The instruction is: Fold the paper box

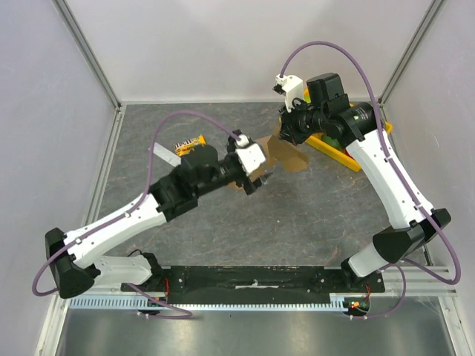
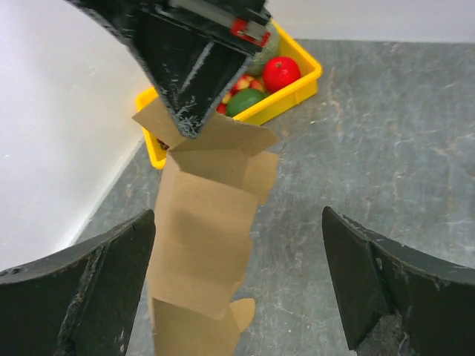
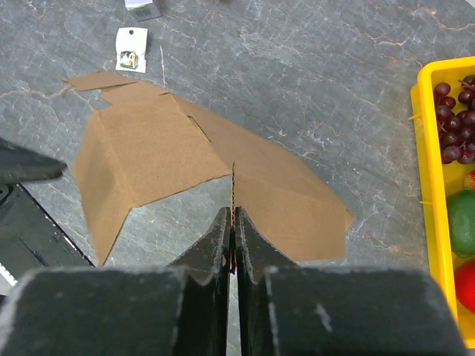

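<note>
The paper box (image 3: 159, 144) is a flat brown cardboard sheet with creased flaps, held up clear of the grey table. My right gripper (image 3: 233, 213) is shut on a thin upright edge of it. In the top view the right gripper (image 1: 286, 132) holds the far end of the paper box (image 1: 288, 154). My left gripper (image 2: 237, 215) stands wide open, and the paper box (image 2: 208, 222) runs between its fingers (image 2: 96, 289) near the left one, without clear contact. Seen from the top, the left gripper (image 1: 260, 180) is at the sheet's near-left end.
A yellow tray (image 1: 332, 146) with fruit stands just right of the box; the yellow tray (image 3: 428, 156) also shows in the right wrist view. A snack bar (image 1: 188, 144) and a white strip (image 1: 166, 156) lie at the back left. A small white packet (image 3: 131, 39) lies beyond the sheet.
</note>
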### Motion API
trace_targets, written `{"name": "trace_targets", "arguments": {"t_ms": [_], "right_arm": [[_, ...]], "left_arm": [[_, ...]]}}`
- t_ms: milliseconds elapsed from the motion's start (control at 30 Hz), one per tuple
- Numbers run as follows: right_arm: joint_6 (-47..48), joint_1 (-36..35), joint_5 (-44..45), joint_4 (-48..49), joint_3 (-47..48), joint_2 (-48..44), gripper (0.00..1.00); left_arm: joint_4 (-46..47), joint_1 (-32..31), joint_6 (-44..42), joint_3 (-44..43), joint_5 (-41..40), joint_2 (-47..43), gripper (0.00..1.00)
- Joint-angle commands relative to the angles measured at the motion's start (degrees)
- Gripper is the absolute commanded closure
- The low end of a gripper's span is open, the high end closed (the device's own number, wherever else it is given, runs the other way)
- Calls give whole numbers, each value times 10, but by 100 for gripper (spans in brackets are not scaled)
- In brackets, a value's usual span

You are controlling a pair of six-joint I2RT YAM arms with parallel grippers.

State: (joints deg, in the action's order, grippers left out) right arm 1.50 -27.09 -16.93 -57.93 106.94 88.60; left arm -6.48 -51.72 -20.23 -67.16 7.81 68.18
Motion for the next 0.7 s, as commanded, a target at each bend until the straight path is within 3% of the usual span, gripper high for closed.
{"name": "trace_targets", "arguments": {"t_ms": [0, 233, 433, 533, 667], "right_arm": [[-12, 2, -12, -3, 16, 5, 91], [-14, 2, -15, -2, 16, 10, 90], [-14, 2, -23, -2, 16, 9, 90], [-13, 2, -26, -3, 13, 9, 90], [-10, 1, -25, -2, 9, 2, 90]], "left_arm": [[123, -81, -94, 59, -207, -17, 1], [375, -164, -248, 144, -423, 43, 0], [582, -165, -393, 152, -493, 122, 1], [586, -157, -393, 135, -483, 136, 3], [519, -125, -330, 122, -445, 119, 10]]}}
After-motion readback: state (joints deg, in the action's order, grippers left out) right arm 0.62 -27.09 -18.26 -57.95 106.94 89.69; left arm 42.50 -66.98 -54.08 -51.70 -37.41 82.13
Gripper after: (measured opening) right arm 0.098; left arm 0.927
